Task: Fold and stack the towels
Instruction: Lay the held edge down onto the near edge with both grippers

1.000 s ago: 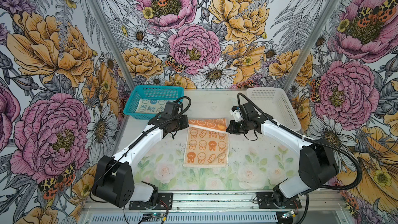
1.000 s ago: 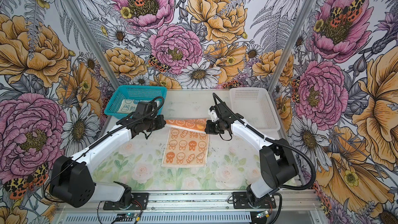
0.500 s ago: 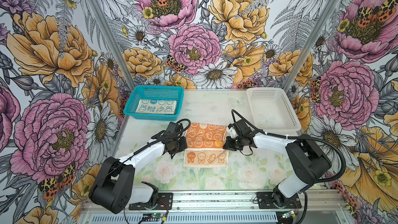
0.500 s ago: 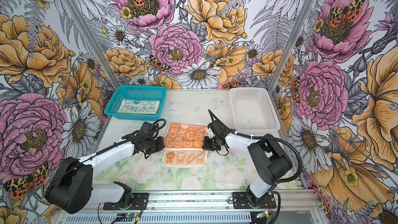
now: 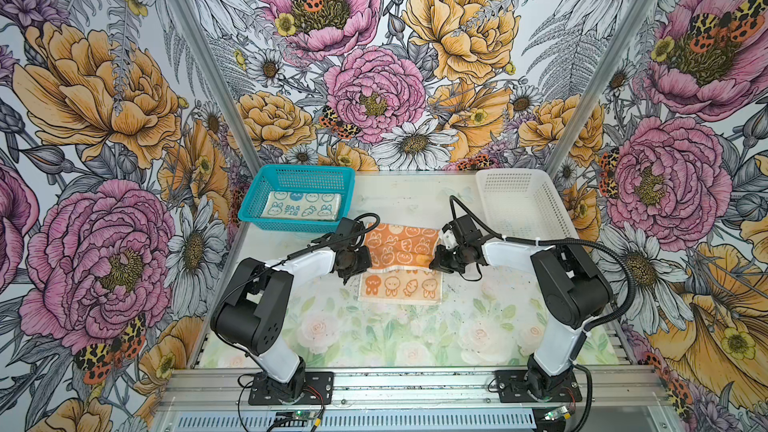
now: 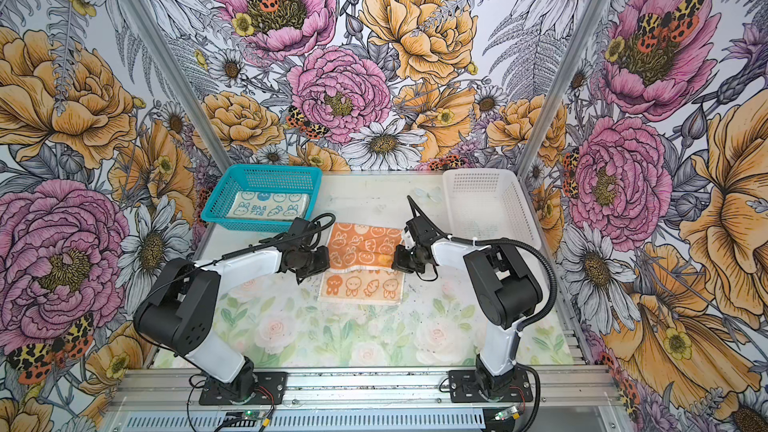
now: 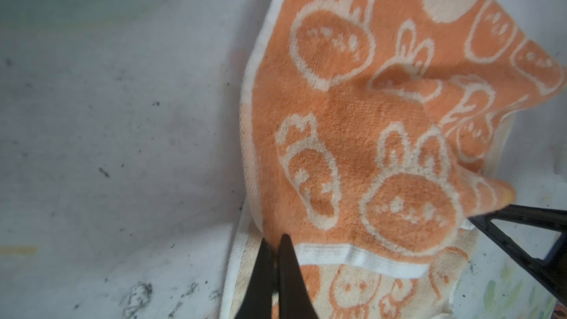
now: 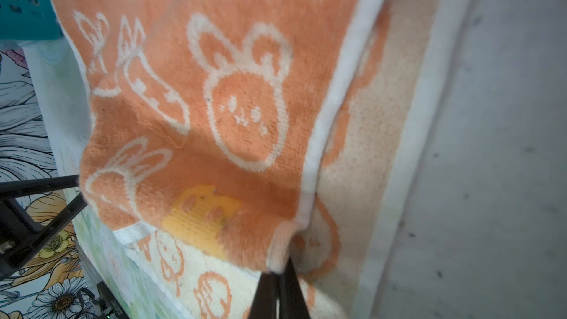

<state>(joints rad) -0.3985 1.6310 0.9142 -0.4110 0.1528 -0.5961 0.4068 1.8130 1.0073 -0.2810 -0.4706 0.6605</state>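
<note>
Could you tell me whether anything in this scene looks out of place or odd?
Yes: the orange towel carries a yellow patch near the corner that the right gripper pinches, unlike its orange-and-white print elsewhere. Stain or woven detail, I cannot tell. Nothing else looks spilled or damaged.

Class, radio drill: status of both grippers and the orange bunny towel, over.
Left gripper and right gripper each shut on a leading-edge corner of the orange bunny-print towel. Fold partway over, near strip uncovered. Nothing in the way.
</note>
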